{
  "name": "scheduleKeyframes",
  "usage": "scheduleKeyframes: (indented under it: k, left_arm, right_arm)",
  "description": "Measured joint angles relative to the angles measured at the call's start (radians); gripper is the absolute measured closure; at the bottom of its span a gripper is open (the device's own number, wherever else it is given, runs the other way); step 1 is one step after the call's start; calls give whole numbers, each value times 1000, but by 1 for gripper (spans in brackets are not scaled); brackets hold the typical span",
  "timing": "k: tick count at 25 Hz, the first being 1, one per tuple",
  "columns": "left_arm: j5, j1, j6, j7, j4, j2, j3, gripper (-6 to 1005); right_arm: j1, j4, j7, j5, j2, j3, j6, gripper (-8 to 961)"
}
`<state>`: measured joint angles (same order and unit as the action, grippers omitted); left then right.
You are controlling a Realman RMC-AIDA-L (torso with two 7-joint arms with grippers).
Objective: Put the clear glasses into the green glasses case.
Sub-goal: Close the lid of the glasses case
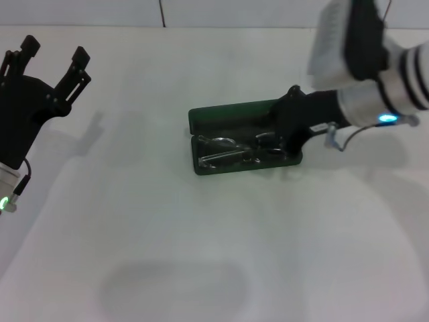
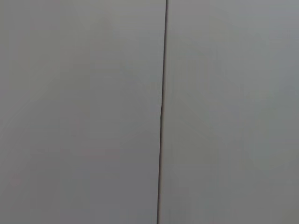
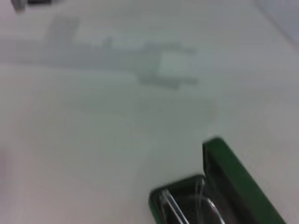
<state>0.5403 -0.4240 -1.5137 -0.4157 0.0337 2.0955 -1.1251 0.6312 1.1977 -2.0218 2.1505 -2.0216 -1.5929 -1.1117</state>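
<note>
Glasses [image 1: 231, 151] lying inside open green case [image 1: 228, 115].
Right end effector [image 1: 285, 137] at case, grip unreadable; withdrawing carelessly could snag them. Left end effector [image 1: 53, 64] open, empty.

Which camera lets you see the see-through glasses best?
The head view: the clear glasses lie whole inside the open green glasses case, beside the right gripper. The right wrist view catches only one end of them. The left wrist view shows none.
</note>
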Motion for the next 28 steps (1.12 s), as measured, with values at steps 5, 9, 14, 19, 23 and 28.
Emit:
scheduleKeyframes:
  k: [5,9,14,19,23,28]
  left_arm:
    - [-2,1,0,0,0,0,2,117]
    - [-4,1,-1,0,0,1,5,117]
    - [-7,1,1,5,-9,4,10,117]
    - [-11,-23,46,12,-12,10,12,117]
    - [-57,-58,124,16,-28,12,13,117]
    - [-88,-81,160,-4,-64,12,5,117]
  right_arm:
    - [-127,19,251,-259,2,175,-144,466]
    - [-207,-48,448,-479,1,286,-170,464]
    - [-232,-310,759,-819,0,384,-167,462]
    - [-202,-585,1044,-1063,2,431,-204,459]
    - [-165,-739,1252,-1121,-2,431,-273,458]
    - [-136,-798,1279,-1065,8,403,-322,455]
